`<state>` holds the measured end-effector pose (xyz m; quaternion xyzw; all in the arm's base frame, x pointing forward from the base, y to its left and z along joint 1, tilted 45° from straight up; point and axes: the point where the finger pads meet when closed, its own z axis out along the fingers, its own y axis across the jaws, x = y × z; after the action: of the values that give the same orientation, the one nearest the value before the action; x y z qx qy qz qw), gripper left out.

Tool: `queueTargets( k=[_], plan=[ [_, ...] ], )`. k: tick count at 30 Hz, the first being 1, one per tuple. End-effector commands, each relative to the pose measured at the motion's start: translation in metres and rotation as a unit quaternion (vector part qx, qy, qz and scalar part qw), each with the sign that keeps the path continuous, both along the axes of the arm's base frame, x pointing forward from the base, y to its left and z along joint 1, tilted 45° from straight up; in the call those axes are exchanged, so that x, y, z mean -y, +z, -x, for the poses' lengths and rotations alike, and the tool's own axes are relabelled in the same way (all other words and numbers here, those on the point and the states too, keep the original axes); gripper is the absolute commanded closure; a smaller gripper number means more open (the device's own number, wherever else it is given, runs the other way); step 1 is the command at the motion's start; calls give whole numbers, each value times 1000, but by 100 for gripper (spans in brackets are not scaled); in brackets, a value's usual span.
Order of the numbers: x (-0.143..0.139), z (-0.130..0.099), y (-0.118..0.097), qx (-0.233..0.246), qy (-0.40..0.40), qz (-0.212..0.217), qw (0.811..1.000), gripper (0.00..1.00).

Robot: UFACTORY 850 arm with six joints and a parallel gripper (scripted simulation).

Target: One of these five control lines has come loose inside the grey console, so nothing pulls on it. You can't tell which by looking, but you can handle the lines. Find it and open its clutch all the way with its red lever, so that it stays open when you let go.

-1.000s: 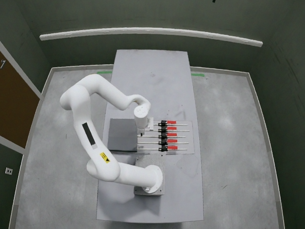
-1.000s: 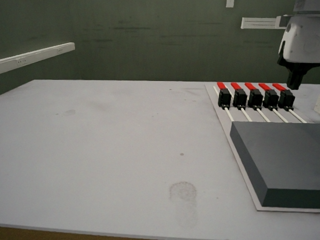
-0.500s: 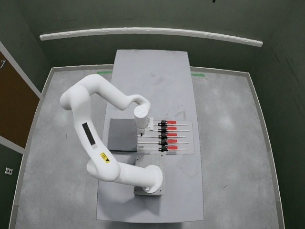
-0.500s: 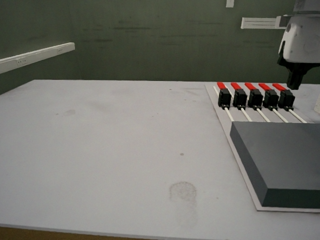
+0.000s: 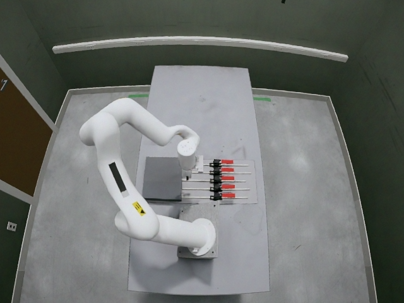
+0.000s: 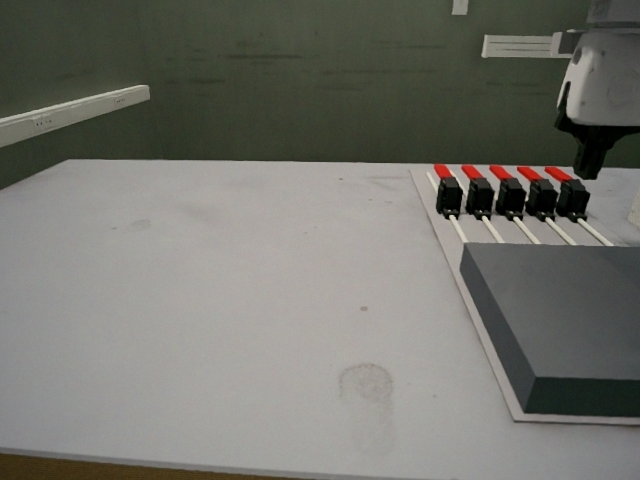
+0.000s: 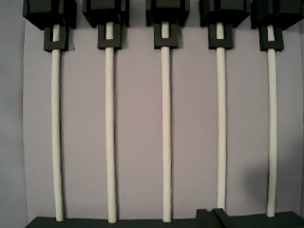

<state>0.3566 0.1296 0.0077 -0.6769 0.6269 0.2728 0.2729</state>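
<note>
Five white control lines run side by side from the grey console to five black clutches. Each clutch has a red lever, and all the levers lie flat, pointing away from the console. The console, clutches and levers also show in the exterior view. My gripper is shut and empty. It hangs above the lines, between the console edge and the clutches. In the wrist view its fingertips show at the bottom edge, just left of the fourth line from the left, touching nothing.
The console and clutches sit on a thin pale board on the long grey table. My arm's base stands at the table's near side, and the arm curves around the left of the console. A white rail runs along the back wall.
</note>
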Motion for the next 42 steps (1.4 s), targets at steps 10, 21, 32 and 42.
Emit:
queueTargets(
  k=[10, 21, 32, 42],
  plan=[
    [10, -36, -43, 1, 0, 0, 1000, 100],
    [16, -55, -74, 0, 0, 0, 1000, 100],
    [0, -55, -90, 0, 0, 0, 1000, 100],
    [-24, -54, -114, 0, 0, 0, 1000, 100]
  ],
)
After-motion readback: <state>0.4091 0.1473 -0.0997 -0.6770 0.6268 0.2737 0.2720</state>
